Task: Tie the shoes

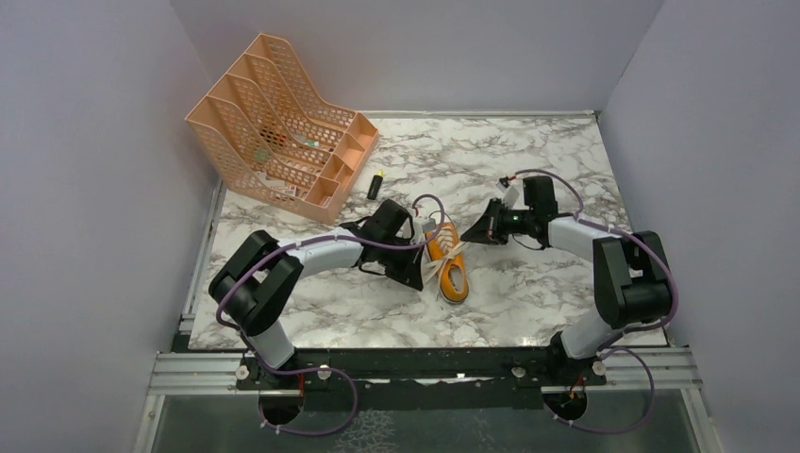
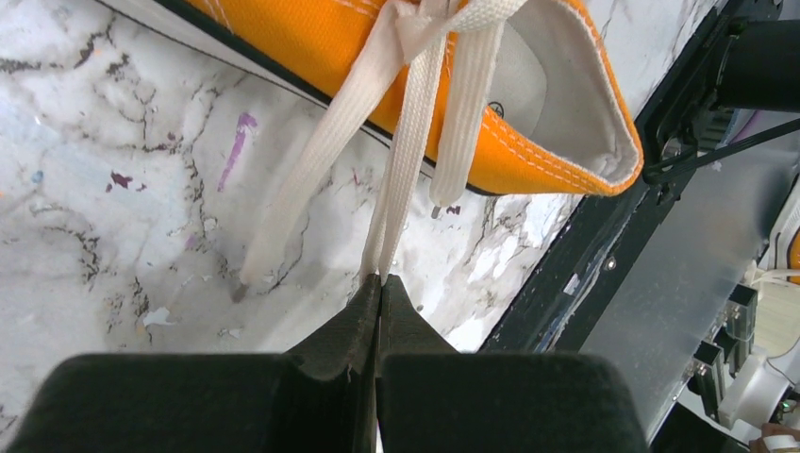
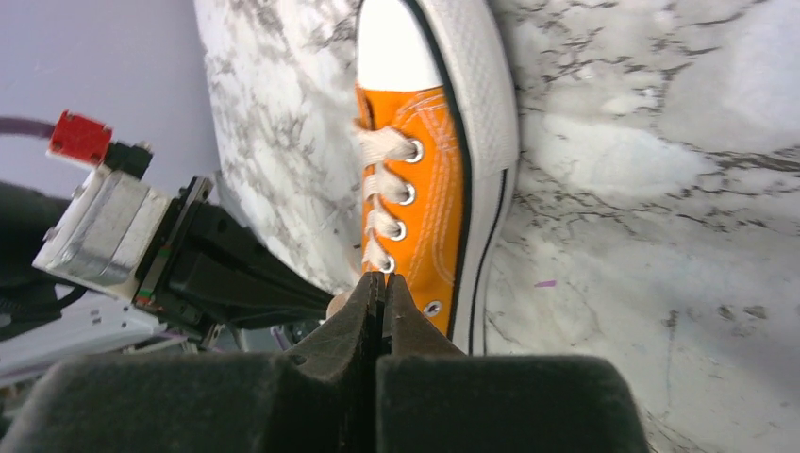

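Note:
The shoe (image 1: 454,272) is a small orange sneaker with a white toe cap, lying mid-table between both grippers. My left gripper (image 1: 422,271) is on its left side. In the left wrist view this gripper (image 2: 380,280) is shut on a doubled strand of white lace (image 2: 408,170) that runs taut up to the shoe's (image 2: 528,123) opening. My right gripper (image 1: 465,240) is at the shoe's right side. In the top view its jaws (image 3: 383,278) are shut on a lace (image 3: 378,257) strand, held up off the shoe's right side.
A peach file rack (image 1: 283,123) stands at the back left, with a small black marker (image 1: 375,184) beside it. Grey walls enclose the marble table (image 1: 528,293). The left arm's black gripper body (image 3: 236,274) sits close beside my right fingers.

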`<action>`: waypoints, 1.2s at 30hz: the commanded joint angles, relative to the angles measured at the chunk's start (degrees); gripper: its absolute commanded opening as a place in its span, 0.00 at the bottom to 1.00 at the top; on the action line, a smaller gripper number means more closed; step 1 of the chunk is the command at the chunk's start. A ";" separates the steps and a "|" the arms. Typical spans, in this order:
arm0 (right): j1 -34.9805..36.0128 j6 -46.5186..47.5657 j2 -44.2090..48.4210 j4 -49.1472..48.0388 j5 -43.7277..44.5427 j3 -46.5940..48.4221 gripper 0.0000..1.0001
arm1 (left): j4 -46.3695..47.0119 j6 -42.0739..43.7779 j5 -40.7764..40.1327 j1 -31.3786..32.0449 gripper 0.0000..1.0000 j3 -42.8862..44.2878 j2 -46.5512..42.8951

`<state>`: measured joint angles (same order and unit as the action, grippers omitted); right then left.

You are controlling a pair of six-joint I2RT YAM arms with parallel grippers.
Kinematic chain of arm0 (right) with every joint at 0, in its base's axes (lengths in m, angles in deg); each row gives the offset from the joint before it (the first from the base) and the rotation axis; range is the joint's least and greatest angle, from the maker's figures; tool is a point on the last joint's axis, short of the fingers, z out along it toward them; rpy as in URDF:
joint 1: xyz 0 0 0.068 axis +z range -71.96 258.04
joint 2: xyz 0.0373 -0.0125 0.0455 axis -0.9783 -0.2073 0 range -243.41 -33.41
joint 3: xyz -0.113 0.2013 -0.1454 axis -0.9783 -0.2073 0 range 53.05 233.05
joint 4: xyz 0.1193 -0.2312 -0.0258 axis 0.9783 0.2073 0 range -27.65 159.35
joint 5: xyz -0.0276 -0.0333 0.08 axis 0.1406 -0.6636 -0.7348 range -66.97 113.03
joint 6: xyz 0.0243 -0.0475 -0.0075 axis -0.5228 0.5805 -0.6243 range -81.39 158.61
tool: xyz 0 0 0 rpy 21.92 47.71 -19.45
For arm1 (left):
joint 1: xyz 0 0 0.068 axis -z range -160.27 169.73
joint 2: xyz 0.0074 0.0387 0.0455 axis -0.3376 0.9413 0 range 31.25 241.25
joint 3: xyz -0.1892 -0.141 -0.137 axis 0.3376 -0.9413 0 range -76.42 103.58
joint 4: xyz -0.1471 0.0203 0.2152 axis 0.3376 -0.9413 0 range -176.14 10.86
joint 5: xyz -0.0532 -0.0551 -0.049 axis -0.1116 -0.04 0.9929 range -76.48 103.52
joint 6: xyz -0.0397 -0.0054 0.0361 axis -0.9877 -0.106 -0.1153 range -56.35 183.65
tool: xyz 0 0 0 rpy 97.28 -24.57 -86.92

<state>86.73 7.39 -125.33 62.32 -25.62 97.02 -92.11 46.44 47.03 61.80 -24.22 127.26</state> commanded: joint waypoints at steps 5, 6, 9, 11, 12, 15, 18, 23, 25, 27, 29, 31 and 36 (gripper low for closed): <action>-0.55 -3.30 3.19 -1.74 10.64 -0.61 0.01 | -2.55 -1.59 0.86 -0.14 0.00 -2.44 -1.96; -0.90 -4.06 3.15 -1.91 10.93 -0.72 0.01 | -2.58 -1.60 0.32 -0.18 0.00 -2.72 -1.96; -1.78 -5.23 2.98 -2.04 11.81 -1.06 0.00 | -2.82 -1.60 -1.65 -0.15 0.00 -3.68 -1.93; -2.15 -5.17 2.76 -2.04 11.84 -1.02 0.01 | -3.21 -1.71 -2.76 -0.18 0.00 -4.08 -1.81; -2.30 -5.10 2.68 -2.07 12.06 -1.09 0.01 | -3.37 -1.80 -3.24 -0.15 0.00 -4.24 -1.71; -3.10 -5.12 2.26 -2.35 11.66 -1.40 0.00 | -3.91 -1.77 -4.75 -0.14 0.00 -4.47 -1.56; -4.05 -5.24 1.78 -2.86 10.93 -1.88 0.00 | -4.57 -1.82 -6.36 -0.21 0.00 -4.64 -1.47; -5.89 -5.19 1.91 -3.52 11.00 -3.00 0.00 | -5.11 -1.63 -7.75 -0.31 0.00 -4.82 -1.09; -6.72 -5.10 2.02 -3.61 10.90 -3.10 0.00 | -5.42 -1.38 -8.53 -0.26 0.00 -4.94 -1.06; -7.36 -4.72 1.93 -3.67 10.40 -3.03 0.00 | -5.64 -1.09 -9.06 -0.27 0.00 -5.06 -1.23; -7.83 -4.43 1.58 -3.61 10.25 -3.04 0.00 | -6.05 -0.79 -9.57 -0.23 0.00 -5.23 -1.34; -8.27 -4.33 1.32 -3.74 9.98 -3.18 0.00 | -6.61 -0.40 -9.75 -0.28 0.00 -5.43 -1.35; -8.49 -4.70 1.52 -5.14 9.53 -4.15 0.00 | -8.08 -0.28 -12.60 -0.30 0.00 -7.15 -2.23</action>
<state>80.28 2.14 -123.50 61.94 -18.62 93.59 -91.87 44.80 39.10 61.73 -28.00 126.34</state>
